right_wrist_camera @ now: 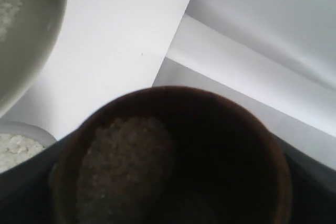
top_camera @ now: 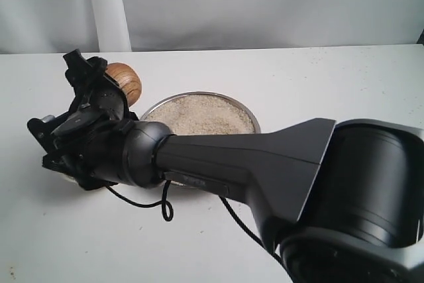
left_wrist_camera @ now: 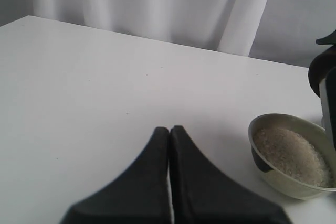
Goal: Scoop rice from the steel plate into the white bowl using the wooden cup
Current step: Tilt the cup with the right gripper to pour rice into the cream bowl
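My right gripper (top_camera: pixel 99 84) reaches across to the left and is shut on the wooden cup (top_camera: pixel 126 81), which is held tilted above the table. The right wrist view looks into the cup (right_wrist_camera: pixel 173 156), with rice (right_wrist_camera: pixel 123 166) lying against one side. The steel plate (top_camera: pixel 254 120) sits just right of the cup, heaped with rice (top_camera: pixel 199 116). The white bowl (left_wrist_camera: pixel 294 187) holds rice (left_wrist_camera: pixel 291 153); the exterior view hides it under the gripper. The bowl's wall (right_wrist_camera: pixel 31 40) is close beside the cup. My left gripper (left_wrist_camera: pixel 169 128) is shut and empty over bare table.
My right arm (top_camera: pixel 265 157) spans the front of the table and covers the plate's near edge. A black cable (top_camera: pixel 162 207) hangs in a loop below it. White curtains hang behind the table's back edge. Part of the right arm (left_wrist_camera: pixel 325 87) stands beside the bowl.
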Action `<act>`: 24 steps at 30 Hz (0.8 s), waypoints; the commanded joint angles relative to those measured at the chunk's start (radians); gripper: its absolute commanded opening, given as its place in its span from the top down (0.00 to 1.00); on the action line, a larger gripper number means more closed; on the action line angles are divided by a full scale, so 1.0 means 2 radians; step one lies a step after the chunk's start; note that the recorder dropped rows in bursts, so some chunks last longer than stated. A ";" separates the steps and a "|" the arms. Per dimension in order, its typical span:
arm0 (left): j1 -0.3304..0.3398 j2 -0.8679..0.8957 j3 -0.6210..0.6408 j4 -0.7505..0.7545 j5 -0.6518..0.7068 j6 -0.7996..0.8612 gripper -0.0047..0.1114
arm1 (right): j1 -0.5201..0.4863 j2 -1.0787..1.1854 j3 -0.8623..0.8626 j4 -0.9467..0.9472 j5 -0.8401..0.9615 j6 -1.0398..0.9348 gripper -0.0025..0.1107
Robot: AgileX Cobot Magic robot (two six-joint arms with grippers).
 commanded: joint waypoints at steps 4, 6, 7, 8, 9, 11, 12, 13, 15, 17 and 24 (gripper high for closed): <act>-0.001 0.004 0.000 -0.002 -0.003 -0.001 0.96 | 0.017 -0.002 0.005 -0.035 0.012 0.001 0.98; -0.001 0.004 0.000 -0.002 -0.003 -0.001 0.96 | 0.020 -0.002 0.011 -0.035 0.019 0.001 0.98; -0.001 0.004 0.000 -0.002 -0.003 -0.001 0.96 | 0.020 -0.002 0.014 -0.036 0.024 0.001 0.98; -0.001 0.004 0.000 -0.002 -0.003 -0.001 0.96 | 0.020 -0.002 0.017 -0.038 0.031 0.001 0.98; -0.001 0.004 0.000 -0.002 -0.003 -0.001 0.96 | 0.020 -0.002 0.022 -0.043 0.035 0.001 0.98; -0.001 0.004 0.000 -0.002 -0.003 -0.001 0.96 | 0.020 -0.002 0.026 -0.054 0.041 0.001 0.98; -0.001 0.004 0.000 -0.002 -0.003 -0.001 0.96 | 0.020 -0.002 0.029 -0.058 0.041 0.001 0.98; -0.001 0.004 0.000 -0.002 -0.003 -0.001 0.96 | 0.020 -0.002 0.031 -0.063 0.042 0.001 0.98; -0.001 0.004 0.000 -0.002 -0.003 -0.001 0.96 | 0.022 -0.002 0.033 -0.073 0.044 0.001 0.98; -0.001 0.004 0.000 -0.002 -0.003 -0.001 0.96 | 0.024 -0.002 0.034 -0.081 0.046 0.001 0.98; -0.001 0.004 0.000 -0.002 -0.003 -0.001 0.96 | 0.029 -0.002 0.034 -0.095 0.049 -0.001 0.98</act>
